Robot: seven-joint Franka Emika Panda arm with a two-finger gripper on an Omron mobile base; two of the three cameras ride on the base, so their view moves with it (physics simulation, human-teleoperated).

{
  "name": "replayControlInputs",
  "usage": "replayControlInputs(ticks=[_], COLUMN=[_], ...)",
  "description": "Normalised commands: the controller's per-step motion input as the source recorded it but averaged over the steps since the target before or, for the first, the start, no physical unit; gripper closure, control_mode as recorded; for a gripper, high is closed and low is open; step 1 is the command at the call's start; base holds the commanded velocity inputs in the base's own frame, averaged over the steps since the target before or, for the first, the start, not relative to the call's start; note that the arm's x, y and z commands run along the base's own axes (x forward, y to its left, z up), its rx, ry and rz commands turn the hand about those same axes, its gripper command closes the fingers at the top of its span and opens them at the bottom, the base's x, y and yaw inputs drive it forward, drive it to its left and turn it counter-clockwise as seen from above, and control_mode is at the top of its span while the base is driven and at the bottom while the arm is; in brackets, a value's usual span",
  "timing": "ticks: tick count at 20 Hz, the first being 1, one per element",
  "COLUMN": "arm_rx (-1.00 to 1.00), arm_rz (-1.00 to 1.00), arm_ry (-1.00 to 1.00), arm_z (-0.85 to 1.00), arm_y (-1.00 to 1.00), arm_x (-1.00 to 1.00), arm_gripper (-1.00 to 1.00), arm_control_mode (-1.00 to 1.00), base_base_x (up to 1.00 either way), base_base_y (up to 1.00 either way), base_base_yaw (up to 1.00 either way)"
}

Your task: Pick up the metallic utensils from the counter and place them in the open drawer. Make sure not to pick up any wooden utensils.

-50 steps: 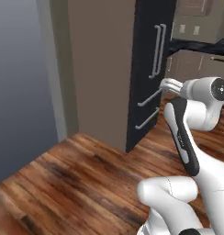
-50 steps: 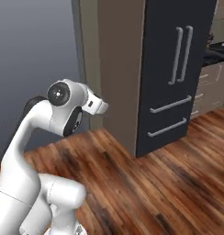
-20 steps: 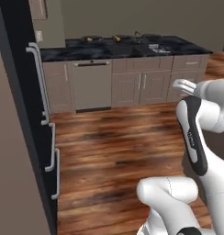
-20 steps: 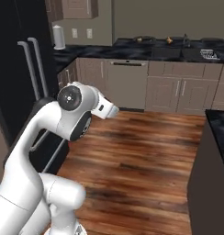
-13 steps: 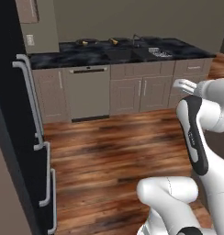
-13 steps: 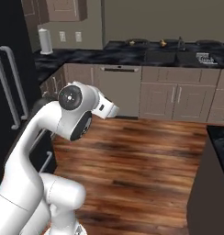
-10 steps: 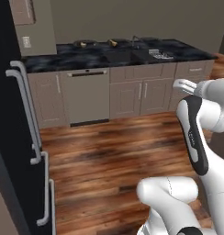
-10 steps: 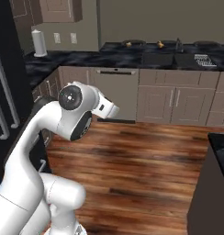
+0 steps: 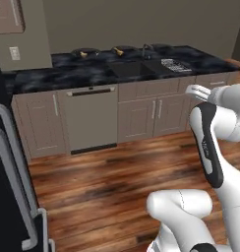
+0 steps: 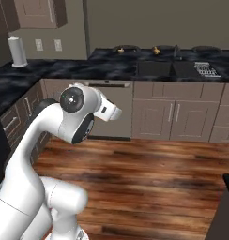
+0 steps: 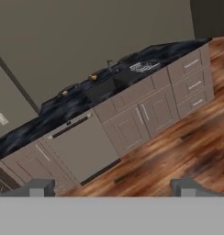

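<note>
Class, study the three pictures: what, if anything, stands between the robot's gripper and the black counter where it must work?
Only open wooden floor lies between the gripper and the counter with its cabinets below. Nothing visible stands on that stretch. The utensils are too small to make out.

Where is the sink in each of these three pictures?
Left base view: the sink is a dark basin set in the counter, upper middle, right of the dishwasher.
Right base view: the sink is upper right of centre.
Hand view: the sink is upper middle, on a slanted counter.
Shared landmark: the dish rack beside the sink.
</note>
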Motion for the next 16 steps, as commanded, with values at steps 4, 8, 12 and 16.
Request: replayControlInputs(ticks=[4,8,12,16], arm_rx=[0.00,0.00,0.00,0.00], arm_rz=[0.00,0.00,0.00,0.00], arm_ry=[0.00,0.00,0.00,0.00], arm_z=[0.00,0.00,0.00,0.00], arm_y=[0.00,0.00,0.00,0.00], arm_x=[0.00,0.00,0.00,0.00], arm_gripper=[-1.00,-1.00,-1.00,-1.00], arm_control_mode=[1.00,1.00,1.00,1.00], base_base_x=[1.00,1.00,1.00,1.00], base_base_y=[0.00,0.00,0.00,0.00], base_base_yaw=[-0.11,-0.10,-0.09,-0.03])
